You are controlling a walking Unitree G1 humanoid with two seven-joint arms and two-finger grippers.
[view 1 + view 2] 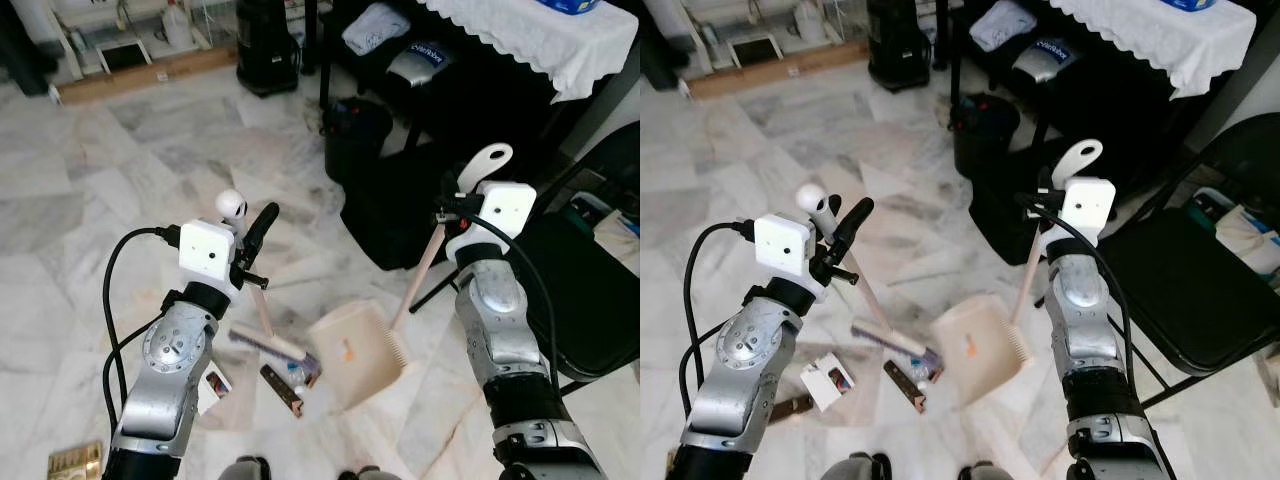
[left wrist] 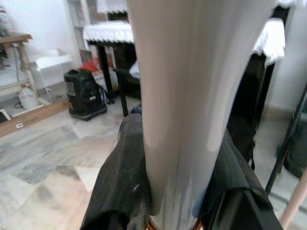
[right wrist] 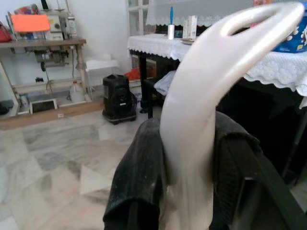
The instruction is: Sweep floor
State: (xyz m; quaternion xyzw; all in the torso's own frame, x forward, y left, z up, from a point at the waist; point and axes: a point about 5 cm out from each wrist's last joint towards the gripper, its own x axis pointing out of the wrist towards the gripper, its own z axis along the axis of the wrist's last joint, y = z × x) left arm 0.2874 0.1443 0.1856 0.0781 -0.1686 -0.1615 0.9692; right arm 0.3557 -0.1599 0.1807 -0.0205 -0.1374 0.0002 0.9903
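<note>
My left end effector [image 2: 175, 191] clamped on the pale broom handle [image 2: 192, 96], black fingers [image 2: 120, 187] pressed to both its sides, behind the handle a marble floor [image 2: 43, 153], a black vacuum cleaner, a lace-covered surface [image 2: 108, 33]

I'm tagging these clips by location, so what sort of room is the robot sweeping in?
Probably a lived-in home room used for work or storage: marble floor, a table with a lace-edged cloth, a sewing machine on a bench, and a black folding chair.
</note>
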